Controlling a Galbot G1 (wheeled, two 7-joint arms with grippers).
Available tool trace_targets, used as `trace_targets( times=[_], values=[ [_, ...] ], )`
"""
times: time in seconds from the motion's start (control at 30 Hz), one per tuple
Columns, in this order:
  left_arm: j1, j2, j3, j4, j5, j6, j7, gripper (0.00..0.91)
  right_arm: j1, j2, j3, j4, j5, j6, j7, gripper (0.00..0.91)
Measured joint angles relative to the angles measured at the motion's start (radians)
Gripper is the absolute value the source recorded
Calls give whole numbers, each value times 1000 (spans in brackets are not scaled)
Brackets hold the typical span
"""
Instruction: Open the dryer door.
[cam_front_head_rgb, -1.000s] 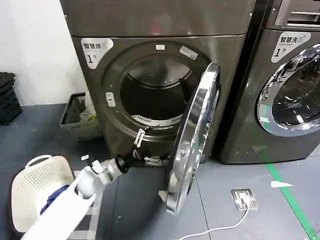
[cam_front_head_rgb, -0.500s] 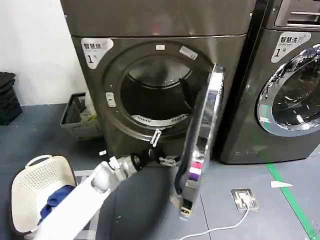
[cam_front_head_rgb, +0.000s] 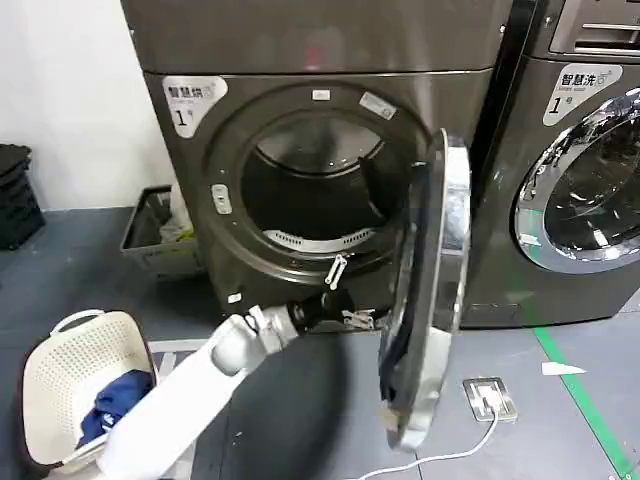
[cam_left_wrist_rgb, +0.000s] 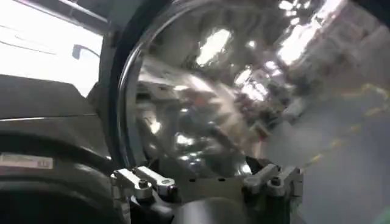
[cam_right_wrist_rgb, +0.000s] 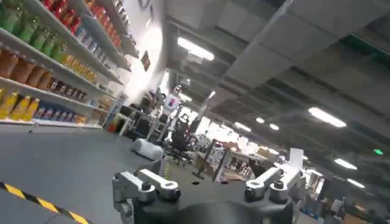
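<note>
Two front-loading machines are standing side by side, each with one round chrome door. One white perforated plastic laundry basket (cam_front_head_rgb: 75, 372) is sitting nearest on the grey floor (cam_front_head_rgb: 280, 420) at the robot's left, with a blue garment (cam_front_head_rgb: 112, 398) lying in it. One white floor socket plate (cam_front_head_rgb: 488, 396) is lying on the floor farther to the right, with a white cable (cam_front_head_rgb: 440, 455) trailing from it, and a green tape line (cam_front_head_rgb: 585, 410) is running along the floor beyond it.

The white left arm is reaching forward from beside the basket, and the left hand (cam_front_head_rgb: 352, 316) is sitting low in front of the dark grey dryer (cam_front_head_rgb: 320, 150), just below the open drum mouth. In the left wrist view the left hand (cam_left_wrist_rgb: 207, 185) is showing two fingers spread wide apart with nothing between them. The large round chrome-rimmed dryer door (cam_front_head_rgb: 430, 290) is standing swung out on its right-side hinge, seen nearly edge-on, its grey inner side facing the drum opening; the left hand is lying just beside its lower inner face, whether touching cannot be told. The same door's shiny surface (cam_left_wrist_rgb: 207, 103) is looming close ahead of those fingers.

The right hand (cam_right_wrist_rgb: 207, 185) is pointing away at a shelved room, fingers wide and empty.

Farther back, a grey crate (cam_front_head_rgb: 155, 235) is resting against the white wall (cam_front_head_rgb: 70, 110), and the neighbouring washer's chrome door (cam_front_head_rgb: 580, 185) is staying closed.
</note>
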Motion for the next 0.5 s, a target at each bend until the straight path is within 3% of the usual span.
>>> trace_targets(
  times=[0.5],
  values=[
    [-100,-154,95,131,44,24,-22,907,10,3,5,8,7,-8,-7,907]
  ],
)
